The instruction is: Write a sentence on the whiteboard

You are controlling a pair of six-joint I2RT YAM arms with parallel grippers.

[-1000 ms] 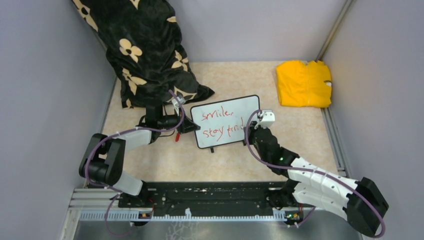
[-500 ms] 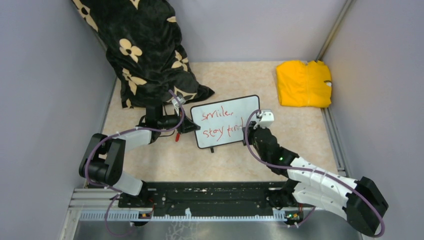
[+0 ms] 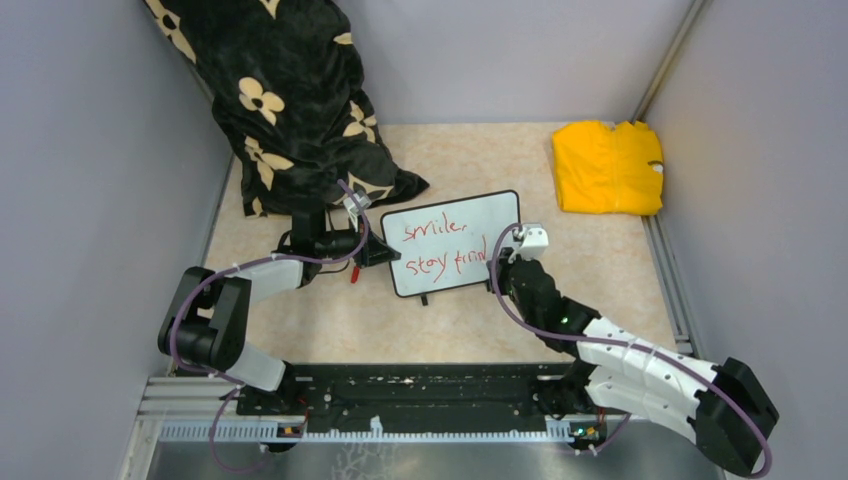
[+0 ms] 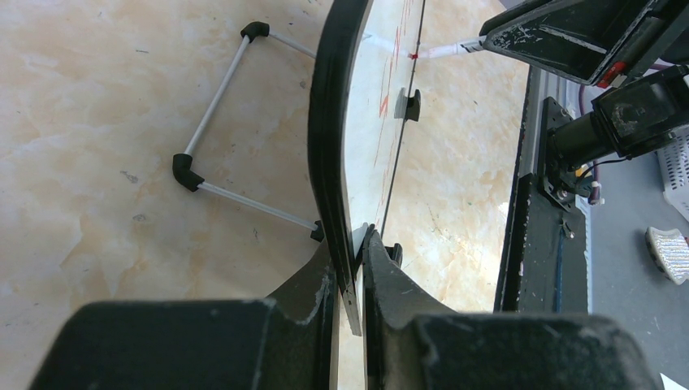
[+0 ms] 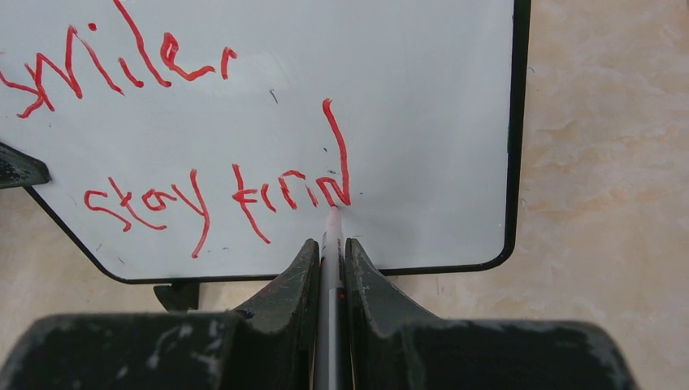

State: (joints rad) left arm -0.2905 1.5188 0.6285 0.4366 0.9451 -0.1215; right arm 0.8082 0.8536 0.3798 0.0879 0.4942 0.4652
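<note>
Right gripper [image 5: 329, 244] clamps its two dark fingers on a slim pale marker [image 5: 330, 272]. The marker's tip presses the whiteboard [image 5: 406, 97] at the foot of the last red letter. From above, that gripper [image 3: 503, 260] sits at about 4 o'clock of the board's centre, with its arm trailing back toward 5 o'clock. The sentence [image 5: 244, 199] runs in two scrawly red lines across the white face, reading roughly "smile" over "stay kind". The lower line ends at the marker tip, short of the board's black-framed right edge. Left gripper [image 4: 351, 252] is closed on the board's thin black rim. Seen from above, it [image 3: 378, 252] holds the 9 o'clock edge of the whiteboard [image 3: 495, 215]. The left wrist view looks along the board edge-on [image 4: 329, 122], with a small black foot [image 4: 410, 104] under it. A white wire stand [image 4: 219, 106] with black corners lies behind on the beige marbled table [image 3: 450, 330]. The board stands near the middle of that table. Farther out, a black cloth [image 3: 290, 110] with cream flowers is heaped at 11 o'clock. A folded yellow cloth [image 3: 607, 167] lies at 2 o'clock, well apart from the board.
</note>
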